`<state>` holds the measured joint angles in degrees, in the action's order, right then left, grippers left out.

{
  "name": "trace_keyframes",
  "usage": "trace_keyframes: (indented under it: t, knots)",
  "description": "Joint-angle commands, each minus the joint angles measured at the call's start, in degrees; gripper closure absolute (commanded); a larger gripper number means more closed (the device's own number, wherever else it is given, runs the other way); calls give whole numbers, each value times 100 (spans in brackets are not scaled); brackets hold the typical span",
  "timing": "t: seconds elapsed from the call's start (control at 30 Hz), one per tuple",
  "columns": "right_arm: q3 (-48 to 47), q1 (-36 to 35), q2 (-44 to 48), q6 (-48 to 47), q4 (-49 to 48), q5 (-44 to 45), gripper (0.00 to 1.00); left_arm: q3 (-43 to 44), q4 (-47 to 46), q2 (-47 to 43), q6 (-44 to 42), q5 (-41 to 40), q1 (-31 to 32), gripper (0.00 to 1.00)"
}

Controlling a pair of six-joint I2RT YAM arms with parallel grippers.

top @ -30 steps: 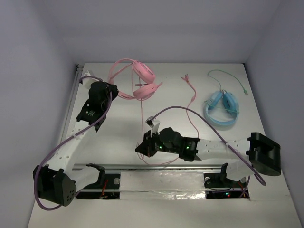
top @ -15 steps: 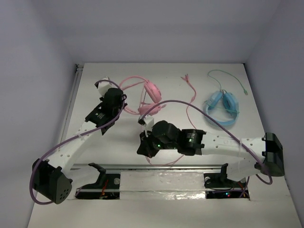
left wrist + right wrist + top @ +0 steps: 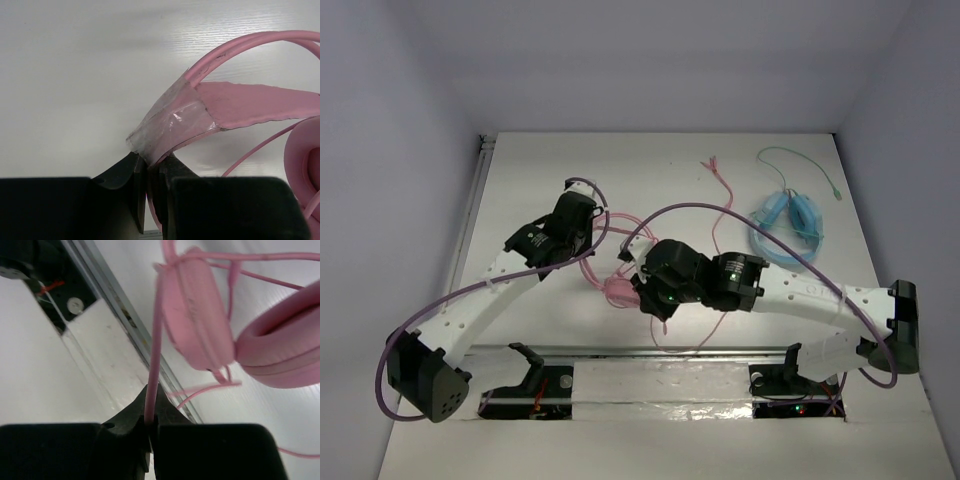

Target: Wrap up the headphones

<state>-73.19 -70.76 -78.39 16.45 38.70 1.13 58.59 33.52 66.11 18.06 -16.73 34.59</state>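
The pink headphones (image 3: 617, 291) hang low at the table's middle, between both grippers. My left gripper (image 3: 588, 243) is shut on the taped end of the pink headband (image 3: 250, 105); an ear cup (image 3: 300, 155) shows at the right edge of the left wrist view. My right gripper (image 3: 642, 292) is shut on the thin pink cable (image 3: 156, 330), just below the two ear cups (image 3: 197, 320). The cable (image 3: 718, 215) runs back to its plug at the far middle, and a loop lies by the front rail.
Light blue headphones (image 3: 788, 228) with a green cable (image 3: 800, 160) lie at the back right. A metal rail (image 3: 590, 350) runs along the table's near edge, just below the right gripper. Purple arm cables arch over both arms.
My left gripper has carried the pink headphones from the back left towards the near middle. My right gripper, still holding the cable, has shifted slightly right and now sits against the ear cups.
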Motion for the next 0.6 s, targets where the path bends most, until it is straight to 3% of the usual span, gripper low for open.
trace_keyframes:
  t: [0.0, 0.27, 0.47, 0.57]
  knots:
    - [-336, 98, 122, -519, 892, 194, 100, 601, 172, -115, -461, 416, 100, 100]
    - [-617, 782, 105, -528, 1386, 1038, 100, 294, 129, -221, -822, 688, 101, 100]
    - [-934, 845, -221, -581, 1615, 1451, 100, 320, 129, -133, -875, 618, 285, 100]
    - [-926, 968, -194, -616, 1588, 1661, 100, 250, 15, -168, -963, 995, 285, 100]
